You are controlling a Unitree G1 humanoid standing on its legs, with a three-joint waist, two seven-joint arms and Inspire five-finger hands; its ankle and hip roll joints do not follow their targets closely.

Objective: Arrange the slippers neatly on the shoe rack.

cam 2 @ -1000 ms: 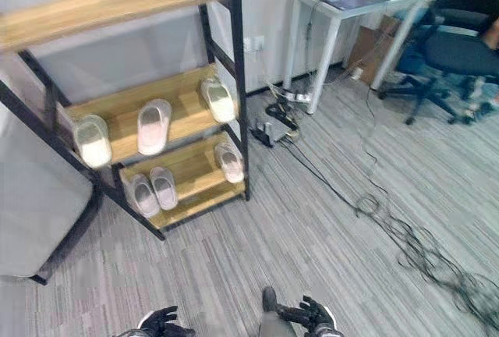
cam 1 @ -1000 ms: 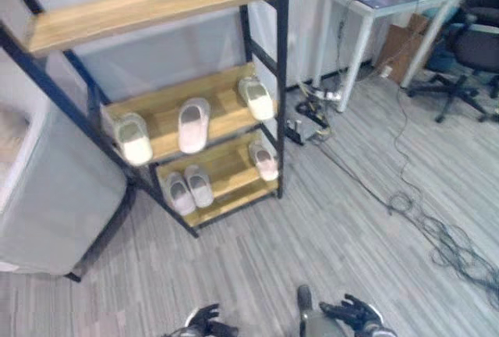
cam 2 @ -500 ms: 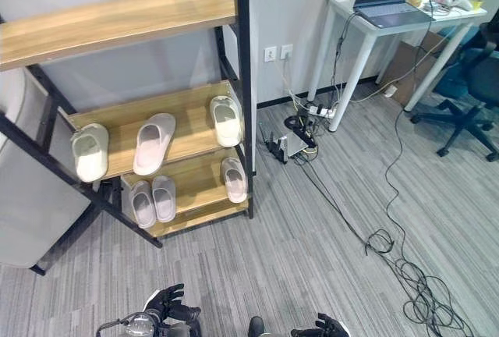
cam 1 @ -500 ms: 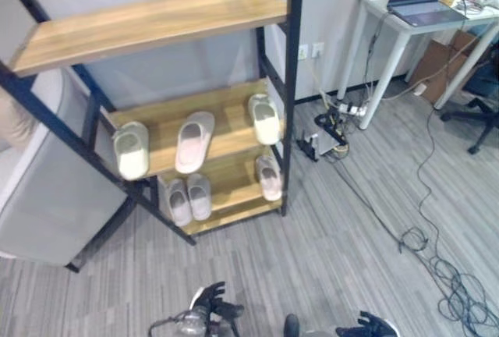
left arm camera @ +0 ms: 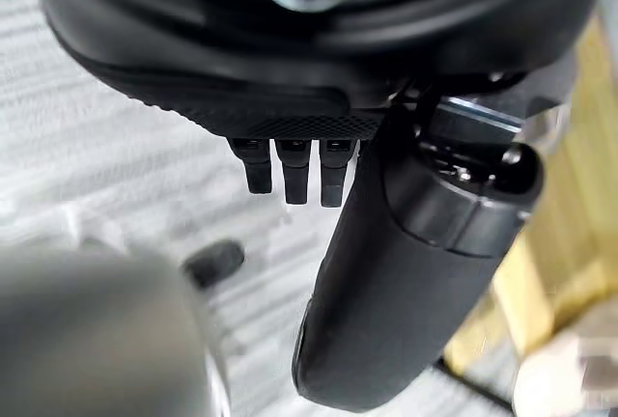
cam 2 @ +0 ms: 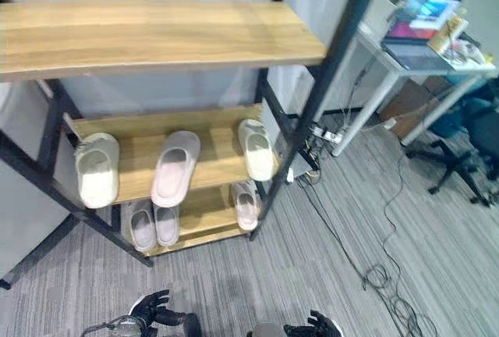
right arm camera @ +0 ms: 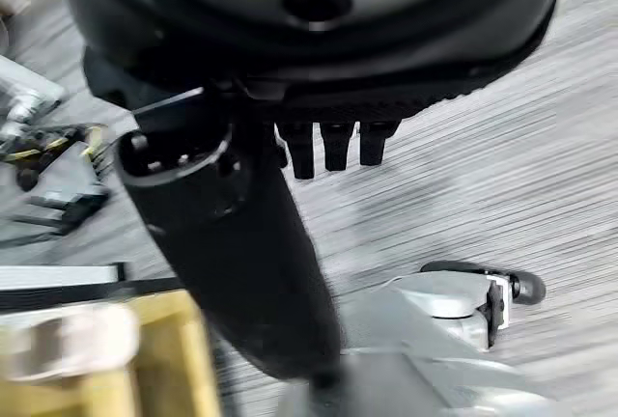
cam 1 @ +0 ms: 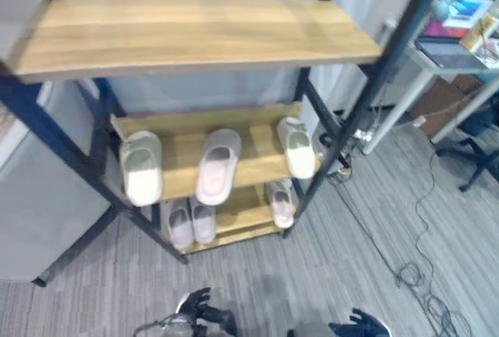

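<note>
Nearest, at six o'clock, the left hand (cam 1: 204, 315) and right hand (cam 1: 356, 325) are cut off by the frame edge; both hang with fingers relaxed and spread, holding nothing. Beyond stands the shoe rack (cam 1: 195, 33). Its bottom shelf holds a grey pair of slippers (cam 1: 190, 222) and a single slipper (cam 1: 281, 202). The middle shelf carries a pale green slipper (cam 1: 143, 168), a pink slipper (cam 1: 218, 164) and a cream slipper (cam 1: 298, 147). At two o'clock, a laptop (cam 2: 417, 34); its screen is unreadable.
</note>
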